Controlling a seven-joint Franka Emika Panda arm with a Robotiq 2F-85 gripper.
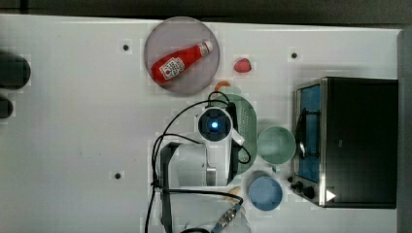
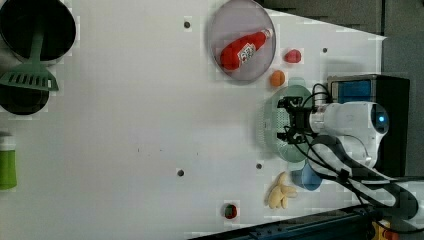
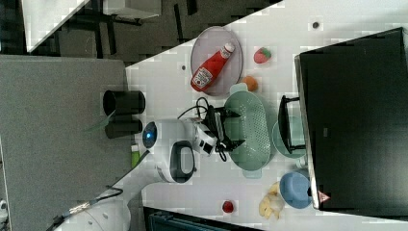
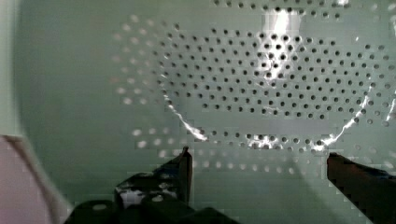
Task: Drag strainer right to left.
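Observation:
The strainer [image 1: 248, 121] is a large pale mint-green oval colander, lying just left of the toaster oven in the top view and partly under my arm. My gripper [image 2: 290, 120] reaches down into it, open, with both black fingers spread wide inside the basin. In the right view the gripper [image 3: 234, 128] sits over the side of the strainer [image 3: 253, 130] that faces the arm. The wrist view looks straight at the perforated bottom of the strainer [image 4: 261, 79]; my gripper [image 4: 261, 172] holds nothing between its fingers [image 4: 183, 169].
A ketchup bottle [image 1: 180, 61] lies on a grey plate [image 1: 155, 39]. A strawberry [image 1: 242, 65] and an orange [image 1: 222, 85] sit nearby. A round mint cup [image 1: 276, 144], a blue bowl [image 1: 266, 192] and the toaster oven [image 1: 359, 141] crowd the top view's right. Bananas [image 2: 281, 191] lie near the table's edge.

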